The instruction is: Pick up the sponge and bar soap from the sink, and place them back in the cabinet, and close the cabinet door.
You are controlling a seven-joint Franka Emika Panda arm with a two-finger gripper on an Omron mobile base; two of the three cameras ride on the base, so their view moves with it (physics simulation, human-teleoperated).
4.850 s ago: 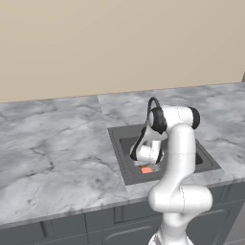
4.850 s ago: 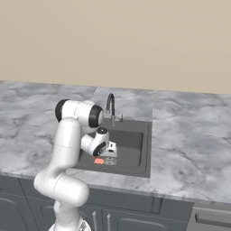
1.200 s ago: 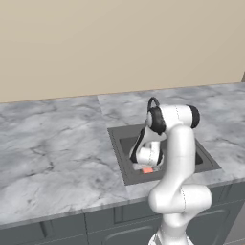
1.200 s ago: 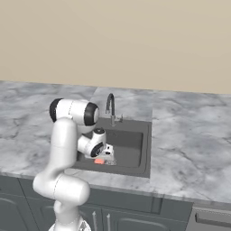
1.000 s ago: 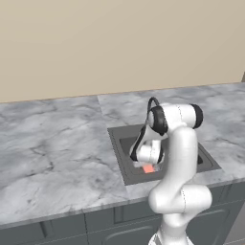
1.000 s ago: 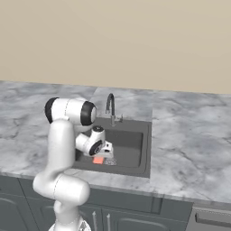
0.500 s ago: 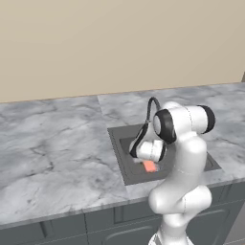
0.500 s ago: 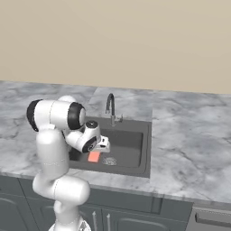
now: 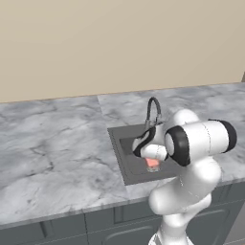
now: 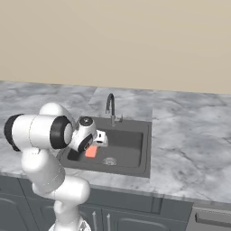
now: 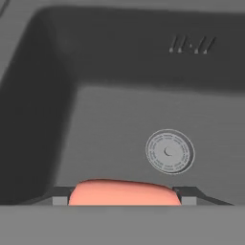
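The bar soap (image 11: 122, 192) is a flat pink-red bar clamped between my two dark fingertips (image 11: 189, 196) at the bottom of the hand view. My gripper (image 11: 123, 197) is shut on it, lifted off the floor of the dark grey sink (image 11: 119, 119). From the base views the bar soap (image 9: 152, 163) (image 10: 91, 151) hangs under the gripper (image 9: 151, 159) (image 10: 93, 147) near the basin's front left corner. The sponge, the cabinet and the cabinet door are out of view.
A round metal drain (image 11: 170, 151) lies in the basin floor ahead of the hand. The curved faucet (image 9: 153, 110) (image 10: 109, 106) stands at the sink's back edge. Grey marble counter (image 9: 57, 153) (image 10: 189, 149) spreads on both sides, with base cabinets below.
The arm's elbow has swung round and bulks larger towards the cameras. The hand has lifted the pink bar, which sits clearly higher than before.
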